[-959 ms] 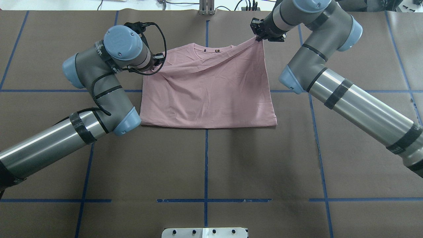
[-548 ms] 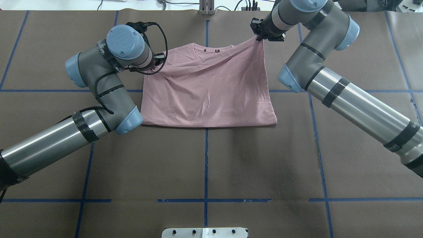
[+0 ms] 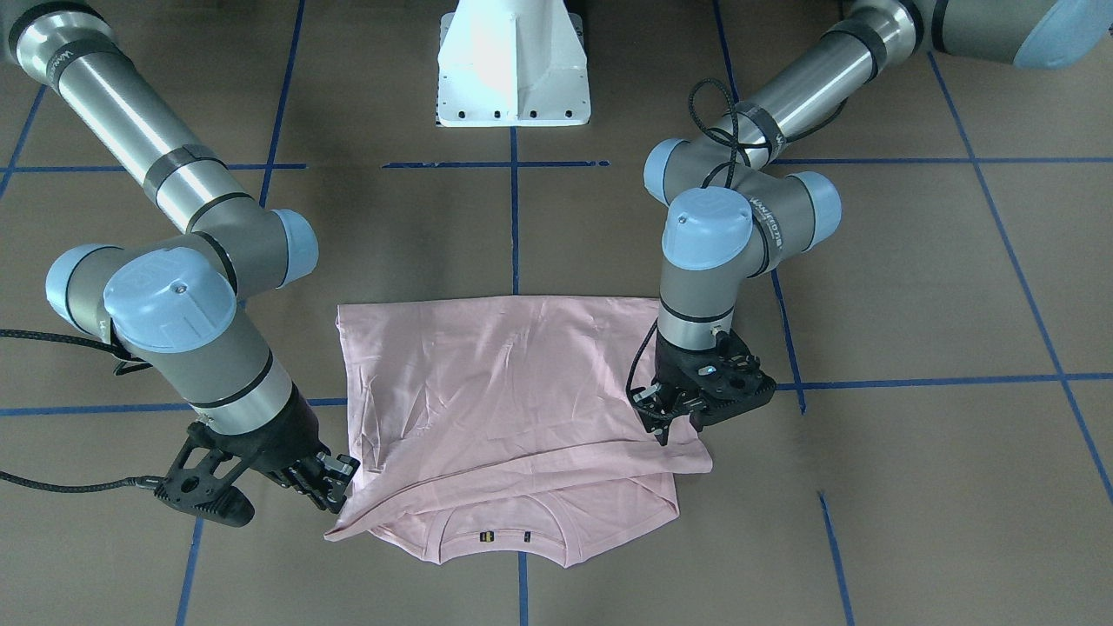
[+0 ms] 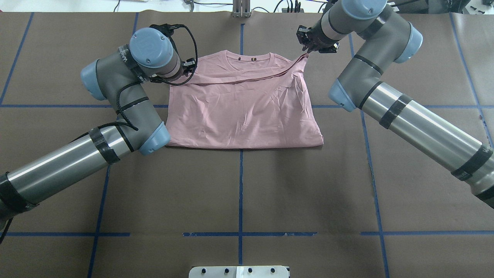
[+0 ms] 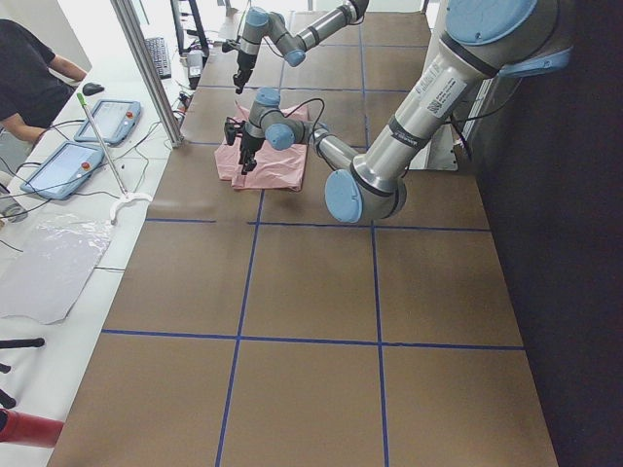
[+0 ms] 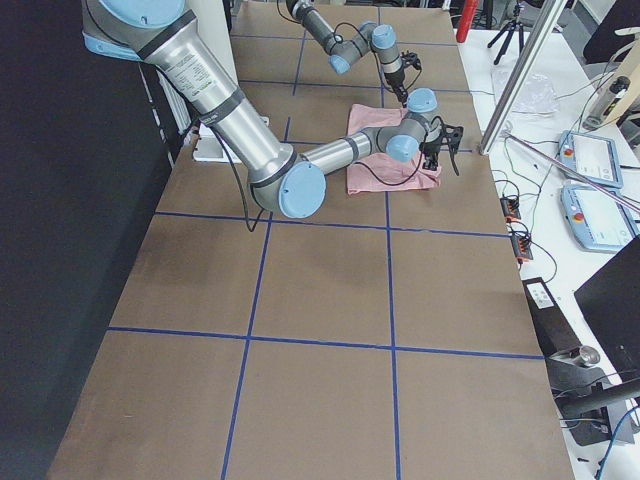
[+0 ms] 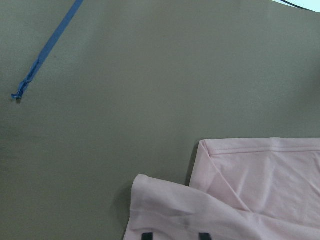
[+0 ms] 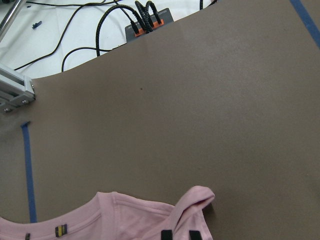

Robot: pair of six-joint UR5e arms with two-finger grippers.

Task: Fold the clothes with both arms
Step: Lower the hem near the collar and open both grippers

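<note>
The pale pink T-shirt (image 4: 243,112) lies folded in half on the brown table, plain side up, with the collar (image 3: 504,530) at the far edge; its print is hidden. My left gripper (image 4: 190,66) sits low at the top layer's left corner. In the left wrist view its fingertips (image 7: 146,235) stand apart over slack cloth (image 7: 260,190), so it looks open. My right gripper (image 4: 308,48) has just let go of the top layer's right corner, which has dropped below it. A raised loop of cloth (image 8: 197,197) shows at its tips (image 8: 167,235).
The white pedestal base (image 3: 513,61) stands at the robot's side of the table. Blue tape lines (image 4: 241,185) cross the brown cover. Cables and a power strip (image 8: 145,22) lie past the far edge, beside an aluminium post (image 4: 241,7).
Both grippers have hardly moved. The top layer, earlier lifted and taut, now lies mostly flat close to the collar. The left corner has gone slack.
</note>
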